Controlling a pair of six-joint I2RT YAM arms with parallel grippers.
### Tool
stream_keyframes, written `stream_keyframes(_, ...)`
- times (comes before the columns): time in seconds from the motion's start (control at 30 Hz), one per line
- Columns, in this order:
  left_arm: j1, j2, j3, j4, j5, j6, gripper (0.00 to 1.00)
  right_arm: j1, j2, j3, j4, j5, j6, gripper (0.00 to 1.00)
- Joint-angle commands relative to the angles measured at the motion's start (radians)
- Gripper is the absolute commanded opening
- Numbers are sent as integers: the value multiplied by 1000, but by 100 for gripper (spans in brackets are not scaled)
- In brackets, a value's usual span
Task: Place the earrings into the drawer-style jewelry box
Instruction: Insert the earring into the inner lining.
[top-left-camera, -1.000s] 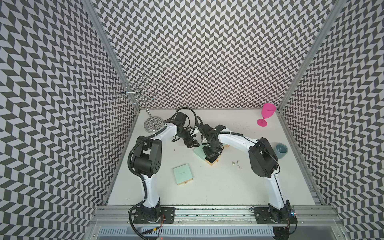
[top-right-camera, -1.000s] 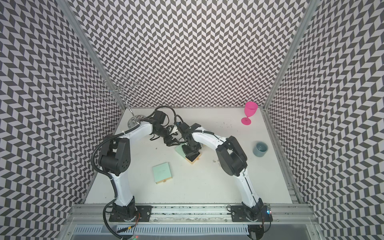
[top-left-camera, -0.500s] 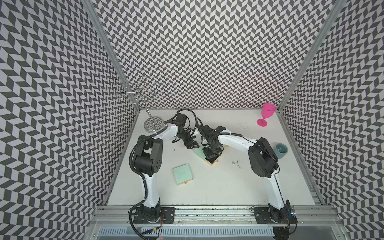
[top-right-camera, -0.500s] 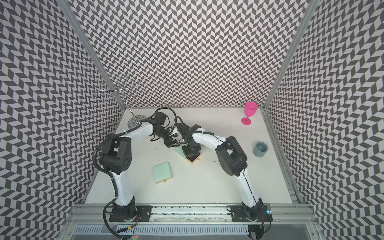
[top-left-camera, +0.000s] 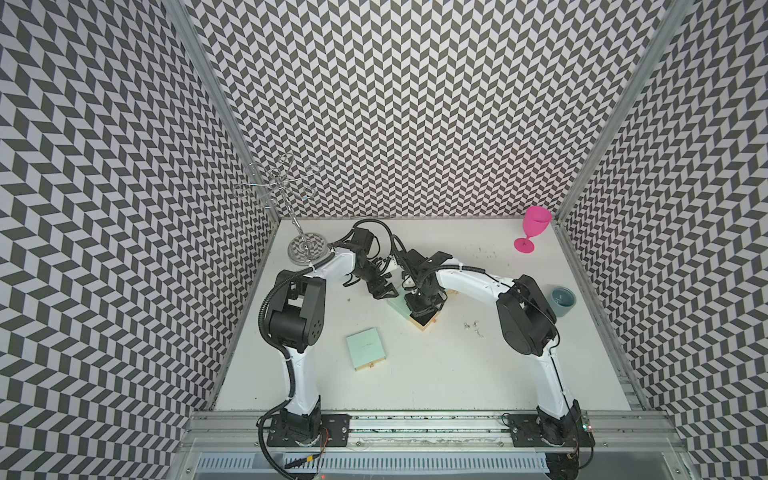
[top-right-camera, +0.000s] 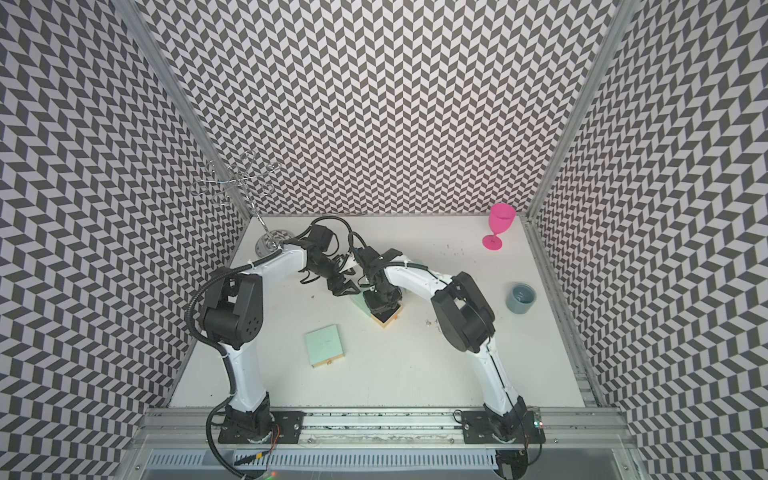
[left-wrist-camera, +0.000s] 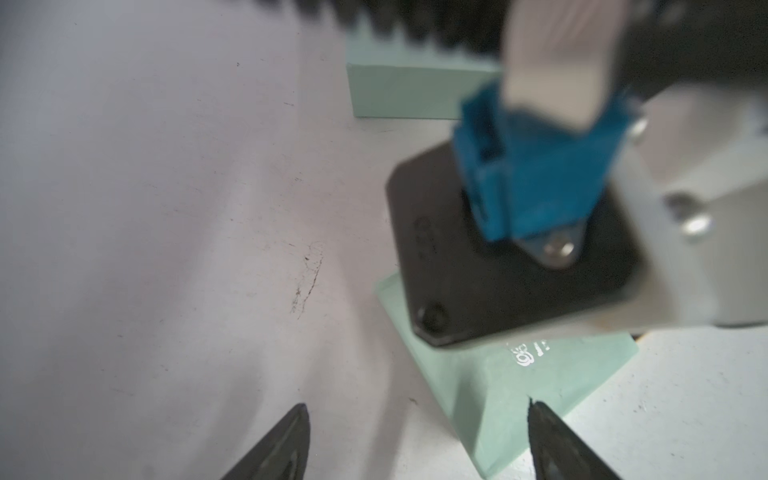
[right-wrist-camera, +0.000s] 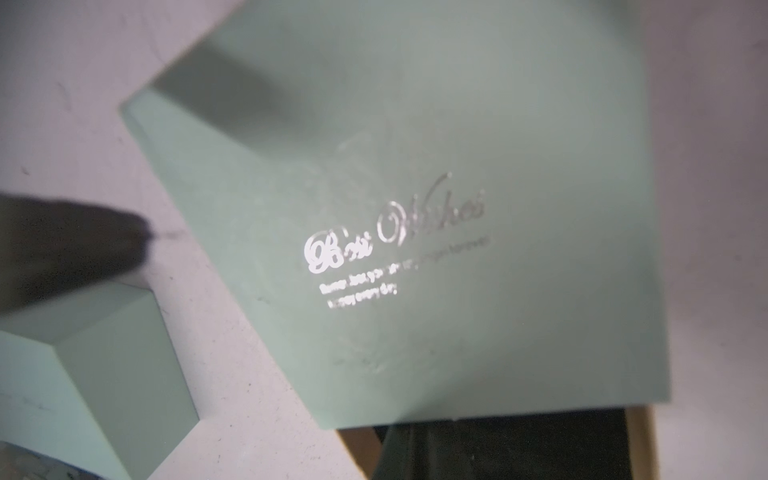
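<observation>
Arms both fold at the elbow and reach in toward mid-surface, wrists nearly meeting. Left tool (top-left-camera: 384, 294) angles down just beside the mint-green drawer-style jewelry box (top-left-camera: 397, 306) with silver "Best Wishes" lettering. Its fingers are spread with nothing between them, and in the left wrist view one tip sits over a corner of that box's lid, contact unclear. Right tool (top-left-camera: 423, 315) points straight down over the same box, tips at its pulled-out tan drawer (top-left-camera: 428, 326) with dark lining. Its fingers are closed together; can't tell whether anything is pinched in them. Tiny silvery wire-hook earrings (top-left-camera: 472, 326) lie loose on the white surface (top-left-camera: 415, 374), outside the box, near the open drawer on the side toward the right arm's elbow. Looks like three or four, too small for a firm count. What's inside the drawer is hidden by the tool. Mint boxes: three. One is open under the right tool. One closed mint-green box with a tan drawer front (top-left-camera: 365, 347) lies apart, nearer the arm bases. A third mint-green box (left-wrist-camera: 411, 89) is mostly hidden under the right forearm and shows in the left wrist view. One pink plastic goblet (top-left-camera: 534, 228) stands upright at the far right corner, one grey-blue cup (top-left-camera: 563, 301) at the right edge, one silver wire stand on a round base (top-left-camera: 305, 249) at the far left corner.
</observation>
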Motion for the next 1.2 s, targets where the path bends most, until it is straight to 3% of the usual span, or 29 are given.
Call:
stream_keyframes(0.0,4,8,14,-13,5,26,83,-3,-85,56,-24,47,11,10)
stream_keyframes(0.53,-16,-3,-4,-9,-7,32,83,-22,-119,-78,64,21,49,9)
stream_keyframes(1.17,-12,-1,3,-14,-6,32,83,-36,-83,-126,112,-35,40,8)
